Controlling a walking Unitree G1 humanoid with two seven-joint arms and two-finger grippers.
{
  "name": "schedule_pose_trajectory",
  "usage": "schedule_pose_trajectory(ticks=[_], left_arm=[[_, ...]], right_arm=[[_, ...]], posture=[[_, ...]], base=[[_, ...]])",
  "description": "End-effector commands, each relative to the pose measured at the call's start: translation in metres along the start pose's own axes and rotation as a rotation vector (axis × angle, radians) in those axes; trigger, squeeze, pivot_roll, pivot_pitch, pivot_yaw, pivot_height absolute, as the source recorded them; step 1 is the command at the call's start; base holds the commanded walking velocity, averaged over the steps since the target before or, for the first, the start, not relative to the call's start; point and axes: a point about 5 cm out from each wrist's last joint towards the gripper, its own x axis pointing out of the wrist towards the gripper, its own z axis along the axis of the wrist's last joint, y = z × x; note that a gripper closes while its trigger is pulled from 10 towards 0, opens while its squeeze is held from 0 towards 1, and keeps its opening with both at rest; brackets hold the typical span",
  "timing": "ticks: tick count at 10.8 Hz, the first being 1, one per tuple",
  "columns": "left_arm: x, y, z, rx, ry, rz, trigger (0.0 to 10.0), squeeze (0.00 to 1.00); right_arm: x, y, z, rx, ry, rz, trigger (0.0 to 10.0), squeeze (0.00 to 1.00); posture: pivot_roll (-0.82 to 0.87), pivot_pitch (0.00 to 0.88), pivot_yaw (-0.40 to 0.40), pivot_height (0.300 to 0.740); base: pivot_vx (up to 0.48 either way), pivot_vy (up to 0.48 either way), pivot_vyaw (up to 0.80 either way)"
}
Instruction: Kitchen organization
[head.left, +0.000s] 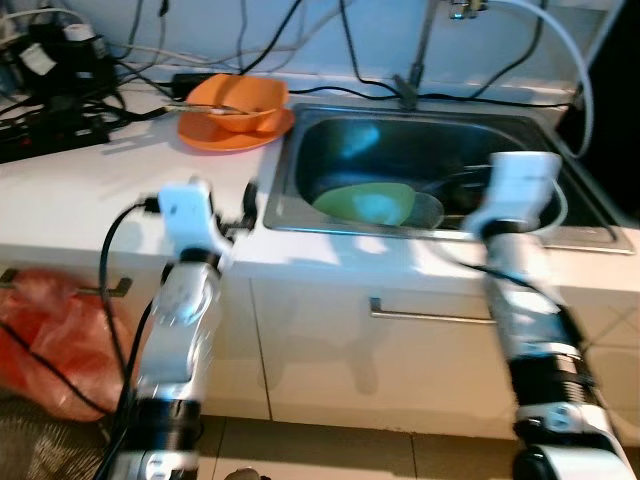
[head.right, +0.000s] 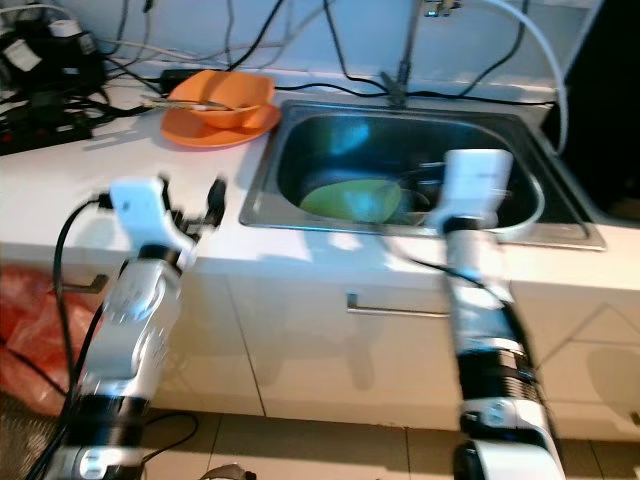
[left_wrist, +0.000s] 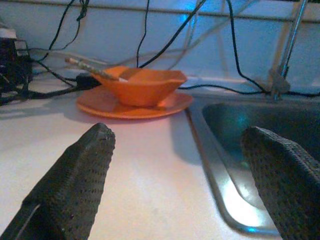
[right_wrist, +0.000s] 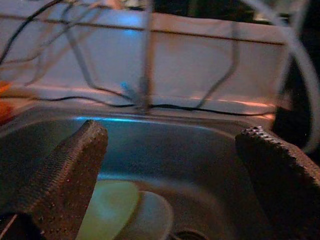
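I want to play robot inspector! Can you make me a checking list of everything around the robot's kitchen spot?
Surface: white counter, bare near the left gripper.
Job's things: orange bowl on an orange plate, utensils in the bowl; green plate in the steel sink.
Clutter: red plastic bag hanging by the cabinet.
Grippers: left gripper open over the counter edge; right gripper open above the sink.
Cables: black cables and a power strip at back left.
Surroundings: faucet, white hose, drawer handle.
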Motion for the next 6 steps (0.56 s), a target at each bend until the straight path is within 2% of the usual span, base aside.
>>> schedule_pose_trajectory(ticks=[1,3,6], left_arm=[[0.0007,-0.0028,0.0045,0.007,-0.009,-0.009,10.0,0.00],[0.0017,-0.0057,0.0023,0.027,0.016,-0.020,10.0,0.00],[0.0032,-0.0046,0.0026,0.039,0.030,-0.032,10.0,0.00]], right_arm=[[-0.0034,-0.0015,0.0007,0.002,0.007,-0.012,10.0,0.76],[-0.0085,0.0024,-0.0042,0.030,0.026,-0.030,10.0,0.72],[-0.0099,0.0044,-0.0073,0.046,0.043,-0.050,10.0,0.72]], posture=[[0.04,0.000,0.002,0.740],[0.04,0.000,0.017,0.740],[0.06,0.000,0.038,0.740]], base=[[0.000,0.000,0.00],[0.000,0.000,0.00],[0.000,0.000,0.00]])
